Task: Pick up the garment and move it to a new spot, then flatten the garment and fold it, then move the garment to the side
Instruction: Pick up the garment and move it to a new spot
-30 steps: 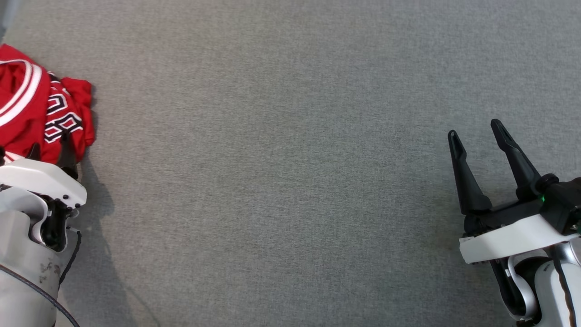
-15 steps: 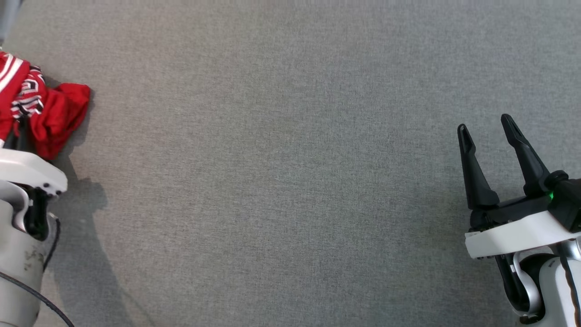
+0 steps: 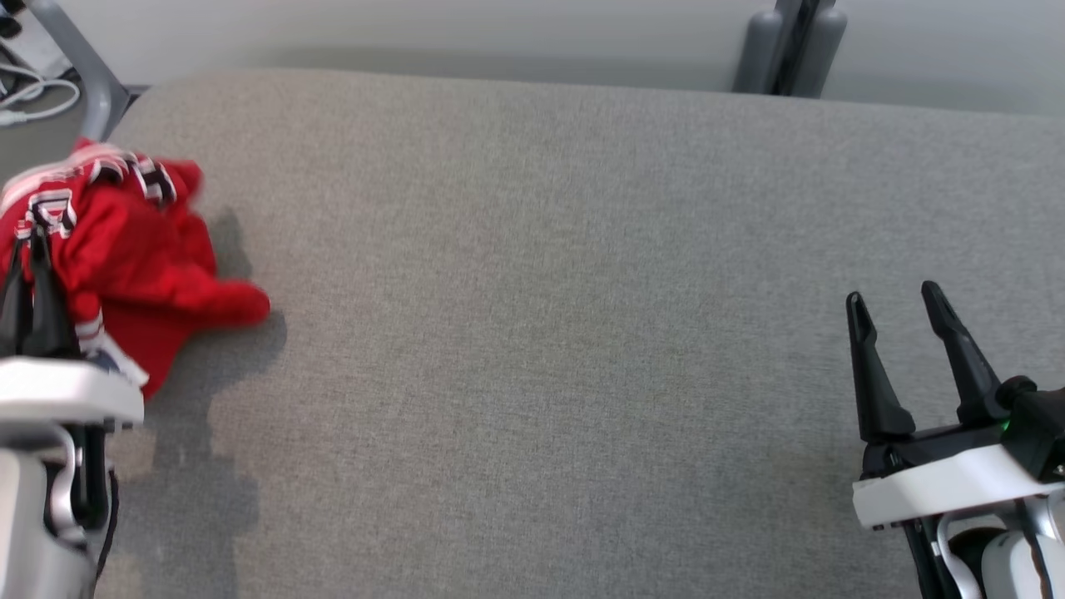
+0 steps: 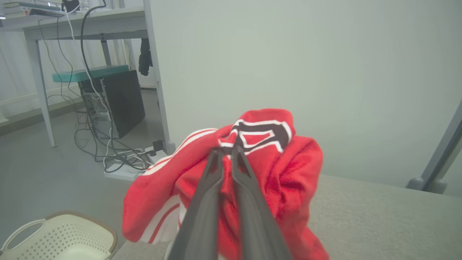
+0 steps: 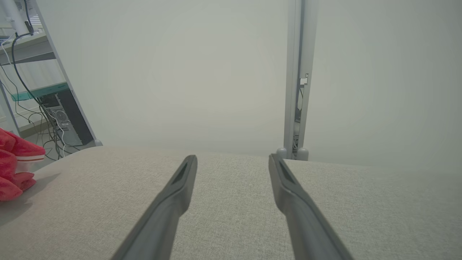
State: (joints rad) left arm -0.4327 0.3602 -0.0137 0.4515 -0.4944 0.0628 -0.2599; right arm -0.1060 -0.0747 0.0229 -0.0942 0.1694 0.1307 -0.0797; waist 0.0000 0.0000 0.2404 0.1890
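Note:
The garment [image 3: 141,258] is a red jersey with white stripes and black-and-white lettering, bunched up at the left end of the grey table [image 3: 541,291]. My left gripper [image 3: 33,237] is shut on a fold of it. In the left wrist view the fingertips [image 4: 218,155] pinch the cloth just below the lettering, and the garment [image 4: 288,169] hangs around them above the table. My right gripper [image 3: 894,295] stands open and empty at the lower right, over bare table. The right wrist view shows that gripper [image 5: 232,159] spread wide, with the garment [image 5: 14,162] at the far left.
A cream perforated basket [image 4: 61,234] sits on the floor beyond the table's left end. A desk with cables and a dark computer tower [image 4: 122,101] stands further off. A grey post [image 3: 790,42] rises behind the table's far edge, against a pale wall.
My left gripper closed on the garment and has raised it in a bunch. The head view has tilted up, so the table's far edge now shows. The right gripper stays open.

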